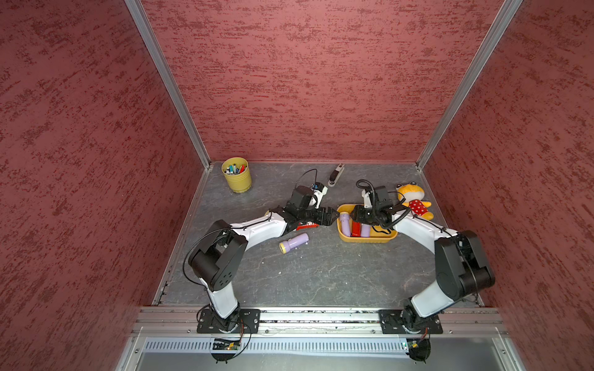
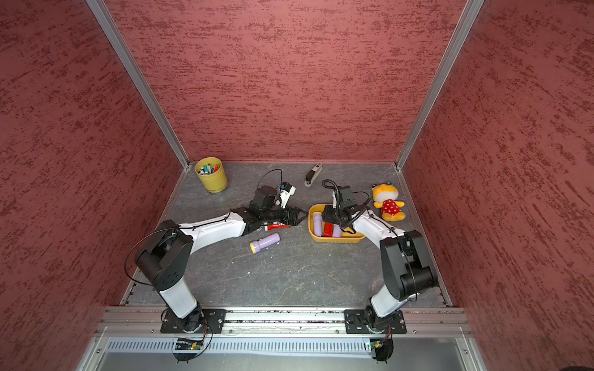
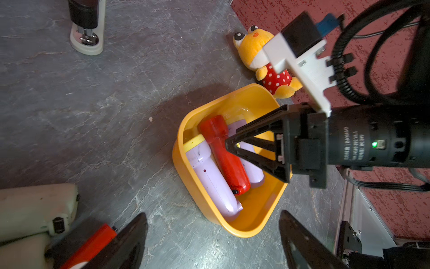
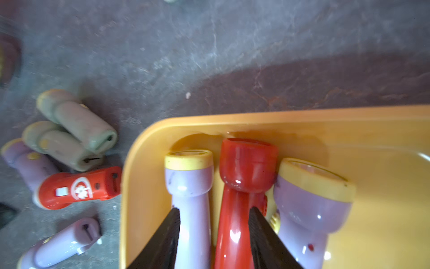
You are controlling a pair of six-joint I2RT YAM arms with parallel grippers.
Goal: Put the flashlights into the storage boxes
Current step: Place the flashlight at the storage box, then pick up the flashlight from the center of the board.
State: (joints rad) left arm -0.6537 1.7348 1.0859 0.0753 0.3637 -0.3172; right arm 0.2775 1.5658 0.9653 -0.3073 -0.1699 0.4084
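Observation:
The orange-yellow storage box point(image 1: 366, 239) point(image 3: 232, 229) point(image 4: 256, 118) holds a red flashlight point(image 3: 223, 151) point(image 4: 246, 167) lying between two lilac ones point(image 3: 209, 177) point(image 4: 188, 177). My right gripper point(image 1: 352, 216) point(image 4: 214, 212) hovers just over them, jaws apart, holding nothing. My left gripper point(image 1: 331, 216) point(image 3: 213, 215) stands wide open and empty at the box's left end. On the table lie a lilac flashlight point(image 1: 294, 242) point(image 2: 265, 242), a red one point(image 1: 307, 225) point(image 4: 79, 187), two pale green ones point(image 4: 76, 121) and another lilac one point(image 4: 25, 163), mostly hidden under the left arm in both top views.
A yellow ribbed cup of pens point(image 1: 237, 175) stands at the back left. A grey-black stapler point(image 1: 336, 175) point(image 3: 87, 35) lies at the back middle. A yellow plush toy in a red dotted dress point(image 1: 414, 200) point(image 3: 267, 65) sits right of the box. Red walls enclose three sides.

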